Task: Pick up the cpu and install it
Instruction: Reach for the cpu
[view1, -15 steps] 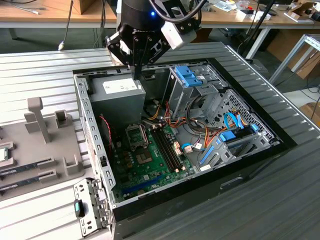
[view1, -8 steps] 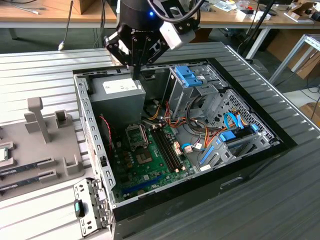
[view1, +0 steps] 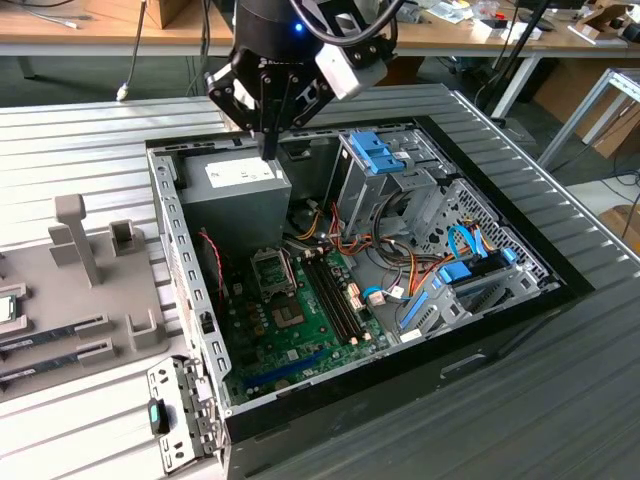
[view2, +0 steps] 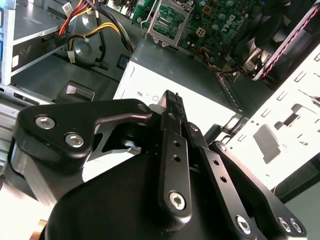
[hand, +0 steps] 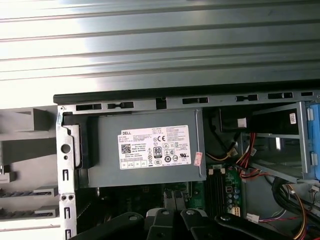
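Observation:
My gripper (view1: 268, 152) hangs over the grey power-supply box (view1: 240, 185) at the back of the open computer case. Its black fingers (view2: 172, 107) are pressed together and shut, and I see nothing between them. The metal-framed socket (view1: 272, 270) lies on the green board, in front of the box and below the gripper; it also appears in the second wrist view (view2: 167, 22). A small flat silver square that looks like the cpu (view1: 6, 308) rests on the grey holder tray at the exterior view's left edge, partly cut off and far from the gripper.
Long memory sticks (view1: 50, 338) lie in slots on the holder tray (view1: 100, 290). Inside the case (view1: 185, 290) are bundled cables (view1: 330, 235), blue drive brackets (view1: 382, 155) and a drive cage (view1: 480, 250). The first wrist view looks down on the labelled power-supply box (hand: 150, 150).

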